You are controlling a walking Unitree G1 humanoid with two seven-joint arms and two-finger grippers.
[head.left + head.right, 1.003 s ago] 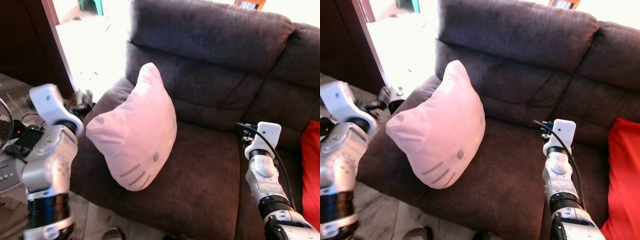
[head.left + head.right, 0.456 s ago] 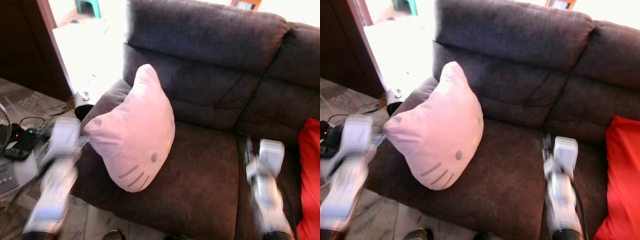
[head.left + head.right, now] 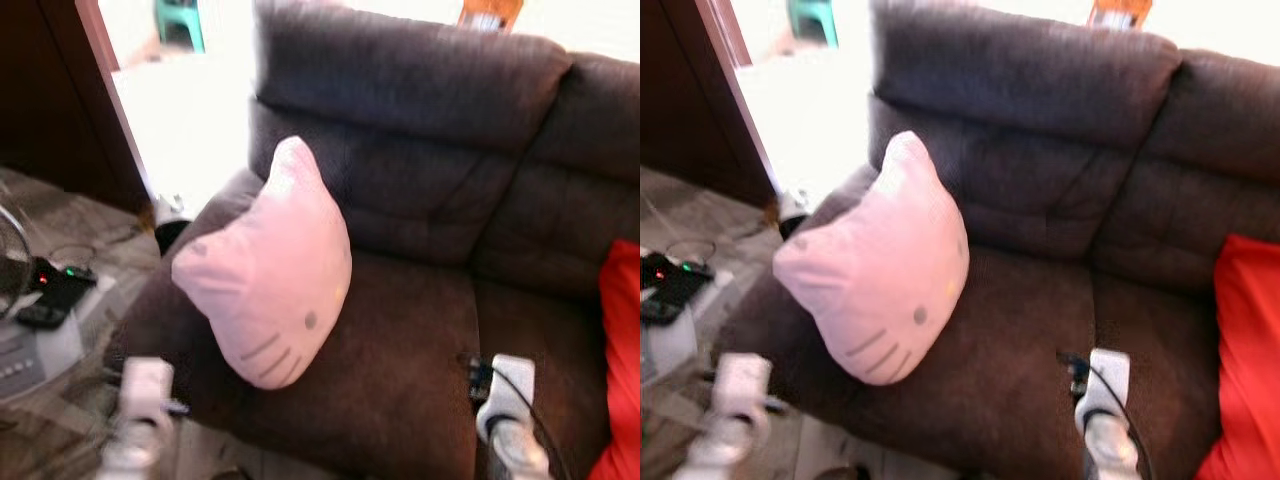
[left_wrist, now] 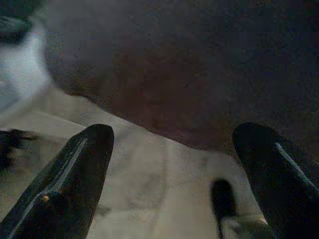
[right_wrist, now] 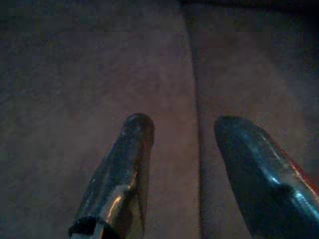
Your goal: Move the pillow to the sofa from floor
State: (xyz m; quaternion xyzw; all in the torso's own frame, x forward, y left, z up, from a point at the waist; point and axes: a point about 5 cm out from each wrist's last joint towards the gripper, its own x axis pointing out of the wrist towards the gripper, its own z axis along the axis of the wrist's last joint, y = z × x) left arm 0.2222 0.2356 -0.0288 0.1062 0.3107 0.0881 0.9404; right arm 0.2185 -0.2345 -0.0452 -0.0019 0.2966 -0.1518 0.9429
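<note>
**One pillow up on the sofa, both arms low**

One pink pillow (image 3: 268, 270) sits on the brown sofa (image 3: 420, 230), propped on its edge at the seat's left end, leaning toward the armrest and backrest, its stitched face pointing out. There's open seat to its right, running all the way to a red cushion (image 3: 1245, 350) cut off by the frame edge. The sofa's front edge runs along the bottom, with pale floor (image 3: 70, 220) beyond the left arm.

Left arm (image 3: 140, 410) sits low at the sofa's front left corner, blurred. Its wrist view shows the left pincer (image 4: 174, 164) spread wide, nothing between the fingers, floor below and the dark sofa front ahead. Right arm (image 3: 1102, 400) is low over the seat's front edge, right of the pillow and well apart from it. The right pincer (image 5: 192, 174) is spread too, empty, above a seam in the seat fabric.

Dark gadgets with small lights (image 3: 50, 285) lie on a white stand at left, too blurred to name.
</note>
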